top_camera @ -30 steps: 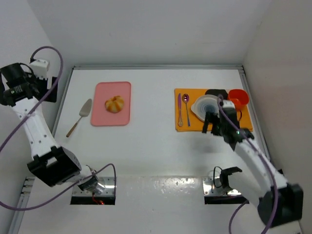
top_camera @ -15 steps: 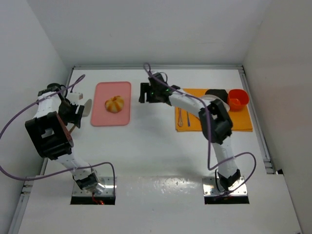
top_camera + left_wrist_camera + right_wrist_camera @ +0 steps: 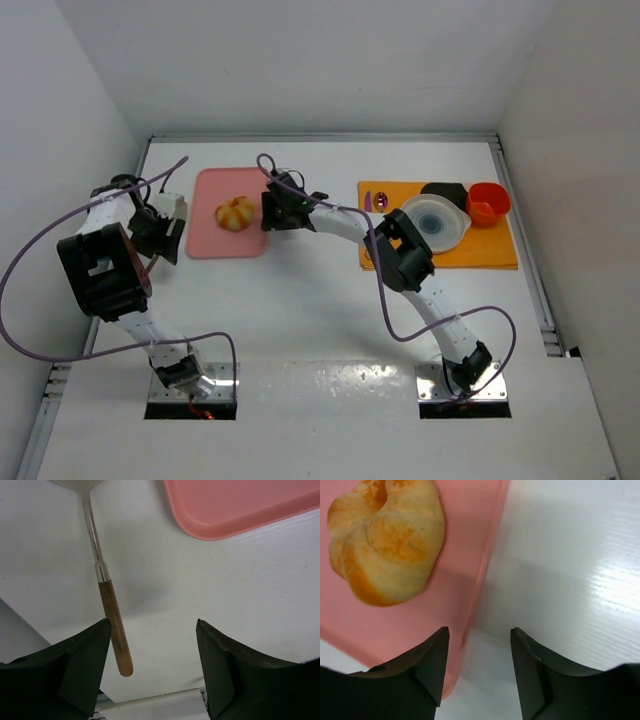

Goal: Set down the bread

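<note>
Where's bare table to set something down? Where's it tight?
Free: the near table in front of the pink board and orange mat, and the strip behind them. The gap between them is bare, but the right arm crosses it. Crowded: the mat (plate, red cup, spoon); left of the board, spatula and left gripper.

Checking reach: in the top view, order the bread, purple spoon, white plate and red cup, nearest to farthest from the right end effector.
From the right end effector:
1. Bread, just left, on the pink board.
2. Purple spoon, right, on the orange mat.
3. White plate, farther right.
4. Red cup, the mat's far right.
</note>
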Robot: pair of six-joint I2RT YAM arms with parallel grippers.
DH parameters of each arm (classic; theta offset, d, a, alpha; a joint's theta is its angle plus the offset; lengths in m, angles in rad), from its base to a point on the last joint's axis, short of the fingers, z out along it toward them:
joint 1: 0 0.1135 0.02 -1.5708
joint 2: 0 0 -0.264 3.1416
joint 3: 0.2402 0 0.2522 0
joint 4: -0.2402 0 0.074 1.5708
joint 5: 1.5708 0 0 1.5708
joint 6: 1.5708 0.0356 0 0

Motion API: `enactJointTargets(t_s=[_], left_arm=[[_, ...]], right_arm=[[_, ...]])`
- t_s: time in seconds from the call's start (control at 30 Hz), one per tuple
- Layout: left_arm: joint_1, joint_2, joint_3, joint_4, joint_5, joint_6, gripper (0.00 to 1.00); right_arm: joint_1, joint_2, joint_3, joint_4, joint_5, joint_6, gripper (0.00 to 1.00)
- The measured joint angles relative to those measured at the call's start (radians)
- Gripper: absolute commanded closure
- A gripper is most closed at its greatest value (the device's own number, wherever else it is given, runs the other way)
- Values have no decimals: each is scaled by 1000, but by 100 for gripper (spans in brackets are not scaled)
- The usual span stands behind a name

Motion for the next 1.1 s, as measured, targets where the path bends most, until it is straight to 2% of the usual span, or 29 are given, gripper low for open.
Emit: enactJointTargets(t_s=[0.37, 0.73, 0.8, 0.87, 0.9, 1.1], left_arm=[[-19, 45, -56, 60, -57, 14, 27], [-44, 56, -78, 148, -173, 19, 27], [-44, 56, -87, 162, -196, 26, 32], [-44, 56, -92, 165, -211, 32, 39], [-44, 56, -92, 168, -219, 38, 46], [-44, 56, -114, 180, -231, 40, 63]], right_arm=[[58, 45, 49, 22, 166, 6, 66], [72, 45, 43, 26, 218, 35, 69], [71, 45, 40, 30, 219, 37, 71], [71, 45, 38, 34, 220, 39, 71], [71, 45, 37, 35, 219, 39, 71], [71, 45, 32, 46, 219, 40, 71]])
